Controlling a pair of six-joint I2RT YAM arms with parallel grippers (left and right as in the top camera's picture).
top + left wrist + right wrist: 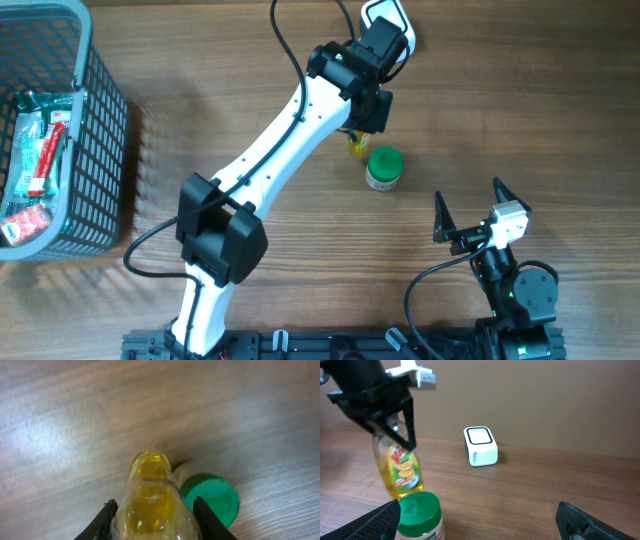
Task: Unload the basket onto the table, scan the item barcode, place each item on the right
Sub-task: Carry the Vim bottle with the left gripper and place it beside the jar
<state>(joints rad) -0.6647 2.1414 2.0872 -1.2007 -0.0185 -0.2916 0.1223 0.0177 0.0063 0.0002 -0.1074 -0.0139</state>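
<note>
My left gripper [368,118] is shut on a clear bottle of yellow liquid [356,146], hanging it a little above the table. In the left wrist view the bottle [152,497] fills the gap between the black fingers [106,516]. Its label [403,469] with red and green print faces my right wrist camera. The white barcode scanner [386,16] [480,446] stands at the far edge, behind the left arm. Near the front right, my right gripper [468,192] [477,515] is open and holds nothing.
A green-lidded jar [384,168] [212,497] [420,512] stands right beside the held bottle. At the far left, a grey wire basket [100,110] holds several packets [40,150]. Black cables run along the left arm.
</note>
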